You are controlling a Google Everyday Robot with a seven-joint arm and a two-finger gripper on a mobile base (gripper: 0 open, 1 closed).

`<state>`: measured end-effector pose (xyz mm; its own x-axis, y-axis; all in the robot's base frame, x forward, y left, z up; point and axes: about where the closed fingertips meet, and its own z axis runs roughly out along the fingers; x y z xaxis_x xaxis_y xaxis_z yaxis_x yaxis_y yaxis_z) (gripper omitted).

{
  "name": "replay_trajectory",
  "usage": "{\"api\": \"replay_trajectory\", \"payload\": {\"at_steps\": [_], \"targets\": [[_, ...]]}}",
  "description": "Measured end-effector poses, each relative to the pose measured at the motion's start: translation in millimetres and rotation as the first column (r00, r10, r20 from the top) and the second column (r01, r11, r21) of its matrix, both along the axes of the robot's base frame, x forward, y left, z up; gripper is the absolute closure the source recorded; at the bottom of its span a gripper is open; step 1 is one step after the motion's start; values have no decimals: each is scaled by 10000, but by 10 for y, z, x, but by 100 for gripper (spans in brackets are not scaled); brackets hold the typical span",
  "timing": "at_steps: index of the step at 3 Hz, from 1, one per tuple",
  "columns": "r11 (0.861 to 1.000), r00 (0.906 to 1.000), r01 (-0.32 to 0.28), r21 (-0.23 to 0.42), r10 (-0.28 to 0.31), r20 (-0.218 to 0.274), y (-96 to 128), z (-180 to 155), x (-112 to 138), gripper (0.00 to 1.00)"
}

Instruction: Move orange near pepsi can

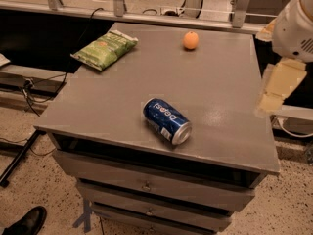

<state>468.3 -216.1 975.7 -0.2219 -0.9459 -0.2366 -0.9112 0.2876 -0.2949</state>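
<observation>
Hand (268, 104) beside table (220, 87), right edge, arm (296, 28) cropped

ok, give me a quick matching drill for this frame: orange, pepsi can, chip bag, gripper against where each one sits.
Things:
1. orange
2. pepsi can
3. chip bag
4. gripper

Places:
A. lying on its side near the front edge of the table
B. off the table, just past its right edge in view
C. far left corner of the tabletop
D. far side of the tabletop, right of centre

Pairs: 1-D, 2-A, 3-C, 4-B
</observation>
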Motion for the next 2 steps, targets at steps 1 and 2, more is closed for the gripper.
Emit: {"api": "replay_trajectory", "payload": {"at_steps": [1,2], "targets": [[9976,9953,129,687,-194,953,61,13,599,0],[9822,9831,148,1874,-485,1767,187,26,1274,0]]}}
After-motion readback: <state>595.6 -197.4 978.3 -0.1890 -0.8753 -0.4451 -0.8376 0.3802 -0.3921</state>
